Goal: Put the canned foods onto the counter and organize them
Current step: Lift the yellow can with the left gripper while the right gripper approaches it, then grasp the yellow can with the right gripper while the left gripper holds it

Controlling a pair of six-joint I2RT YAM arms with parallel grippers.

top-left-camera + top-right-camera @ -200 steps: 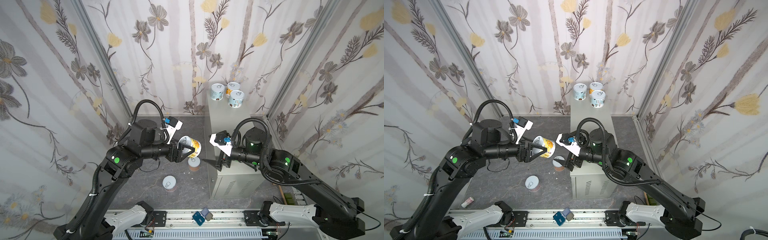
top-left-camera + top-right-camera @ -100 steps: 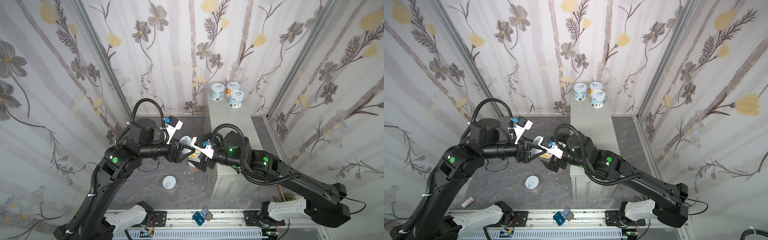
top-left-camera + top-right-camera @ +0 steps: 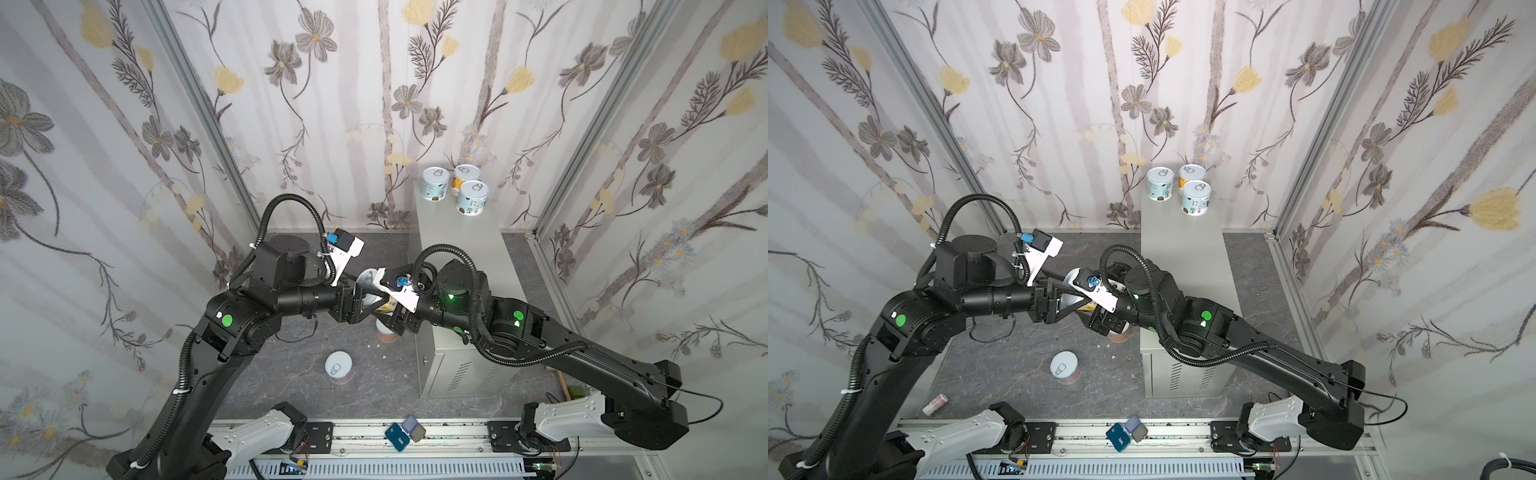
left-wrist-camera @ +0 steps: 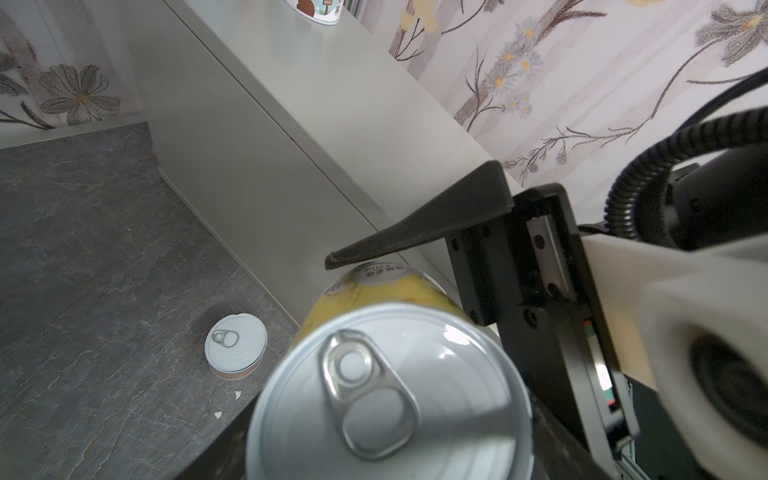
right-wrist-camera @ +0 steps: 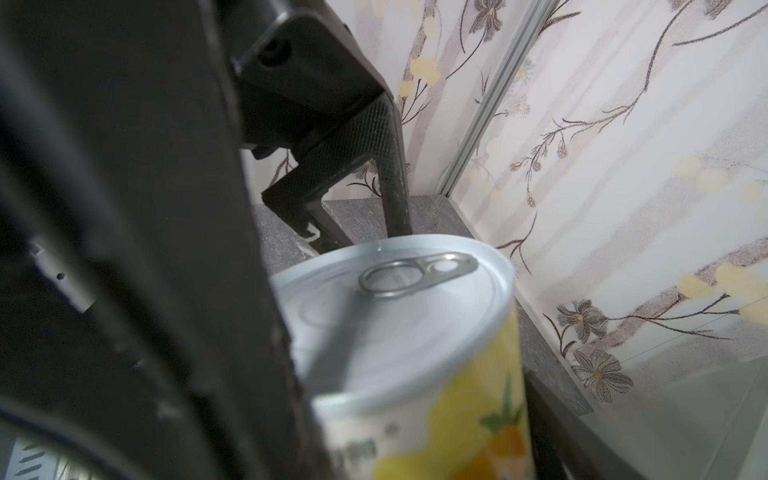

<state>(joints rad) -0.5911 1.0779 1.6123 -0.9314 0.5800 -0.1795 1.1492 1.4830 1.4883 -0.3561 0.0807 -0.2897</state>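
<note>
Pose: left arm rises from the near rail, elbow bent, forearm level and reaching toward the middle. Right arm stretches from the near right base across the near end of the tall light grey metal box-shaped counter (image 3: 457,249), its wrist past the counter's left side. Both grippers meet in the air above the dark grey marbled floor (image 3: 291,374), just beside the counter.

Left gripper (image 3: 1073,301): fingers clamped on the sides of the yellow-labelled round can with a silver pull-tab lid (image 4: 386,395); the lid faces its wrist camera.

Right gripper (image 3: 384,309): fingers stand on either side of the same can. One fingertip (image 4: 336,261) lies at the label's far edge. Pressing or not, cannot tell.

Labels: the yellow can shows an orange fruit picture with green leaves. Its dark print is too blurred to read.

Other cans: two light blue-labelled cans (image 3: 435,189) and an orange-labelled can (image 3: 465,176) stand upright, bunched at the counter's far end. A pink-labelled can (image 3: 338,368) stands on the floor. A salmon-labelled can (image 3: 386,334) stands on the floor close to the counter's side, partly under the grippers.
</note>
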